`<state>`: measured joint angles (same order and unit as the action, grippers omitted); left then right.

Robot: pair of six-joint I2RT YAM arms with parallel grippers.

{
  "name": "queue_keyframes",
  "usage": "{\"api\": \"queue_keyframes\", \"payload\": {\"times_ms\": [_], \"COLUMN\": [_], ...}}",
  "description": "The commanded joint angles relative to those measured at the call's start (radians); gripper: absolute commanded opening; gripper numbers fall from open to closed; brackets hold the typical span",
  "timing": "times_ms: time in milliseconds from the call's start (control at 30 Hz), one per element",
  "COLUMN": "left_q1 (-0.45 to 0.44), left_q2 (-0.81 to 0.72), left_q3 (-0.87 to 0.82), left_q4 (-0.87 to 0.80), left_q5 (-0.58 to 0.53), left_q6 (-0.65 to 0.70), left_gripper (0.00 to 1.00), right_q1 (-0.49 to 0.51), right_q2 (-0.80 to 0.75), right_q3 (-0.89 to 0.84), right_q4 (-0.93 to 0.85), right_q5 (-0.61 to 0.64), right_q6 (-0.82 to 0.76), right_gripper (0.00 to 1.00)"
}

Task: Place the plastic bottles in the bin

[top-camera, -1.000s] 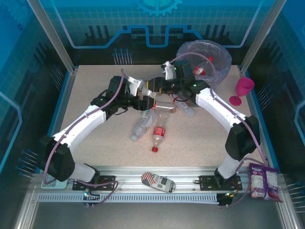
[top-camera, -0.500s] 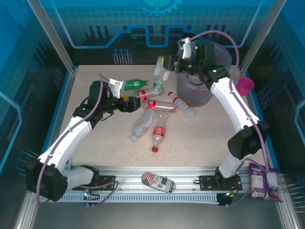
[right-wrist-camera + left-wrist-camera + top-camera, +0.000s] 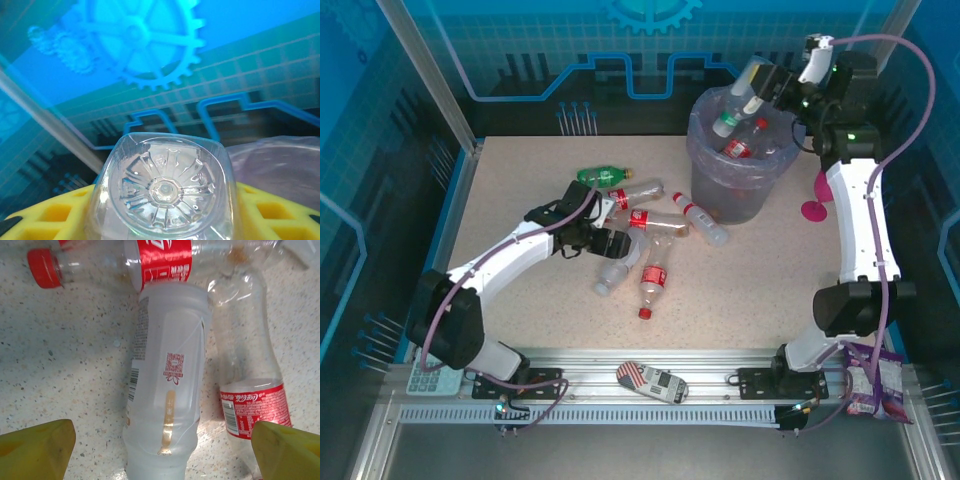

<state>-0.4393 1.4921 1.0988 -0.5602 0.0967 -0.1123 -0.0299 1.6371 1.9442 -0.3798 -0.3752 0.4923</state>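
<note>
The right pincer (image 3: 762, 85), pinching a clear bottle (image 3: 738, 105), has swung up off the tabletop (image 3: 520, 180) to hang right over the bin (image 3: 705, 190), so a drop looks due next, while the left pincer (image 3: 610, 243), spread wide, has come down over a pale bottle (image 3: 167, 370) lying left of the bin.

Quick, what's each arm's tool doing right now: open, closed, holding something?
Left tool: open, over a pale-label bottle on the table.
Right tool: closed on a clear bottle above the bin.
</note>
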Motion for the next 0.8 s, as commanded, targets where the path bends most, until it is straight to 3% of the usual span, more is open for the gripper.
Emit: {"api": "queue_keyframes", "payload": {"times_ms": [0,767], "left_q1": [-0.023,-0.068], "left_q2": [0.024,0.109], "left_q3": [0.038,0.028], "left_q4": [-0.038,-0.094], "left_q5": [-0.037,0.005], "left_q6": [0.02,0.091], "left_gripper": [0.91,0.83], "right_q1": [-0.019,0.089], "right_q2": [0.052,0.377], "right_q3": [0.002,0.055], "right_q4": [0.028,-0.136], "right_q5": [0.074,0.076], "right_q6": [0.006,-0.085], "right_gripper": [0.49,0.48]}}
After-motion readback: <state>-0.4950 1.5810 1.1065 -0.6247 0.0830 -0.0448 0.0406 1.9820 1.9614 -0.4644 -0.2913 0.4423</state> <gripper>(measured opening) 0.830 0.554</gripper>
